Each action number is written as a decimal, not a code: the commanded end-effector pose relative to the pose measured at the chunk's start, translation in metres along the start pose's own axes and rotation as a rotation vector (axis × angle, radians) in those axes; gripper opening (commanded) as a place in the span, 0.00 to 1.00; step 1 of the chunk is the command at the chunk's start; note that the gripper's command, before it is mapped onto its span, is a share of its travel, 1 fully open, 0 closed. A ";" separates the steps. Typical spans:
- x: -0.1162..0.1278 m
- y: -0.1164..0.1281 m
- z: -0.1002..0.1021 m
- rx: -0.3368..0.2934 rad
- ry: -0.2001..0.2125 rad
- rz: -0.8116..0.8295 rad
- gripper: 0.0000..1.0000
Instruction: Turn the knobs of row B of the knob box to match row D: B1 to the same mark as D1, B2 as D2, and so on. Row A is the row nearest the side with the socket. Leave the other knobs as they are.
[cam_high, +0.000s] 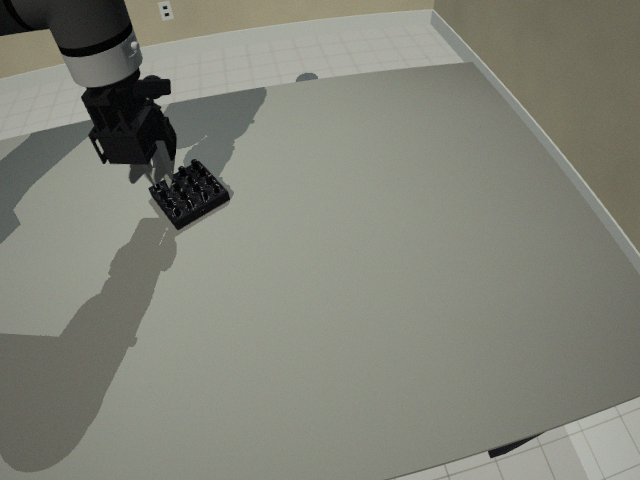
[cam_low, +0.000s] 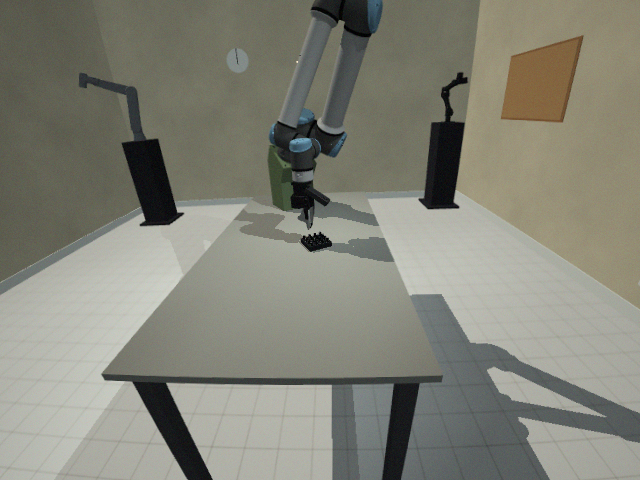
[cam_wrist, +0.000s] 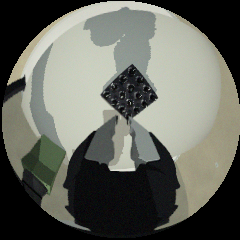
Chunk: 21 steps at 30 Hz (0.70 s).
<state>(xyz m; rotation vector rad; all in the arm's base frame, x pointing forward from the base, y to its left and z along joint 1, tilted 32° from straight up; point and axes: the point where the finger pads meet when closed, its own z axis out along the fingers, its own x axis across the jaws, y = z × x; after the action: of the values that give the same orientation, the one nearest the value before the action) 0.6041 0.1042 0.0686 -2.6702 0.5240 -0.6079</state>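
Note:
The black knob box (cam_high: 189, 193) lies on the grey table near its far left part, with several small black knobs in rows on top. It also shows in the exterior view (cam_low: 316, 241) and the wrist view (cam_wrist: 130, 92), where it sits turned like a diamond. My gripper (cam_high: 160, 180) hangs a little above the box's left corner, clear of the knobs, as the exterior view (cam_low: 308, 225) shows. In the wrist view the fingers stand a narrow gap apart with nothing between them. The knob marks are too small to read.
A green block (cam_low: 279, 178) stands at the table's far end behind the arm and shows in the wrist view (cam_wrist: 44, 161). Two black pedestals with arms (cam_low: 150, 180) (cam_low: 442, 164) stand on the floor beside the table.

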 end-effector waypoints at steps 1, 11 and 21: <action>0.000 0.000 -0.001 0.000 0.000 0.000 0.11; 0.000 0.000 -0.003 0.000 0.000 0.000 1.00; 0.000 0.000 -0.019 0.000 0.000 0.000 1.00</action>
<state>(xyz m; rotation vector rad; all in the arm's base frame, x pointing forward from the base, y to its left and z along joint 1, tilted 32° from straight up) 0.5998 0.1019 0.0762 -2.6702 0.5241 -0.6077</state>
